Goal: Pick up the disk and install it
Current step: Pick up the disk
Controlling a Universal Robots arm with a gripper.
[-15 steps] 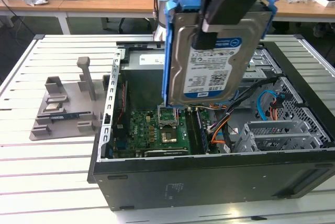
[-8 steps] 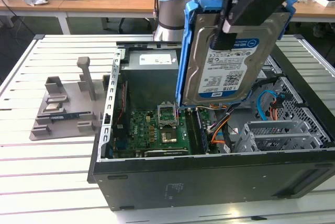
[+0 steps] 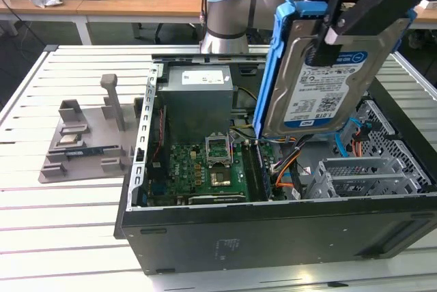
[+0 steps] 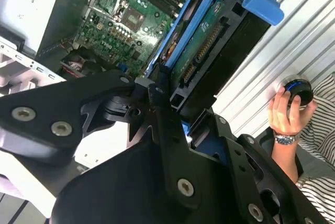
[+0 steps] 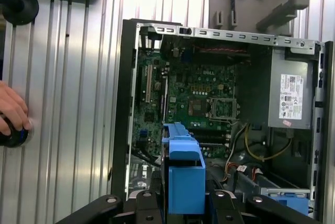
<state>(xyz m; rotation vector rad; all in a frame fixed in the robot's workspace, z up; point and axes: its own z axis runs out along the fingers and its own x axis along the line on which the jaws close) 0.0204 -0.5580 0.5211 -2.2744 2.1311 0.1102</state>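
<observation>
Closest in the second wrist view, the gripper [image 4: 180, 111] has its black fingers pressed against the two flat faces of the disk [image 4: 201, 51], so it is clamped on the drive. The drive's green circuit board and connector edge face that camera. Blue plastic rails run along its sides.

In the exterior view the nearest thing is the black side wall of the open computer case [image 3: 273, 237], which lies on a slatted white table [image 3: 68, 224]. The disk hangs in the air above the case, standing on edge and tilted. Its blue-and-white label faces the camera. It touches nothing but the fingers, and sits over the gap between the motherboard [image 3: 205, 169] and the grey drive cage [image 3: 362, 172].

The wrist reaches in from the exterior view's upper right and angles down to the drive. Farther back is the grey power supply [image 3: 198, 97], and beyond it stands the arm's base [image 3: 229, 12].

To the exterior view's left, a grey fixture tray [image 3: 82, 142] lies on the table, apart from the case.

In the second wrist view, a person's hand [image 4: 285, 111] grips a round black knob with a blue ring [image 4: 298, 90].
</observation>
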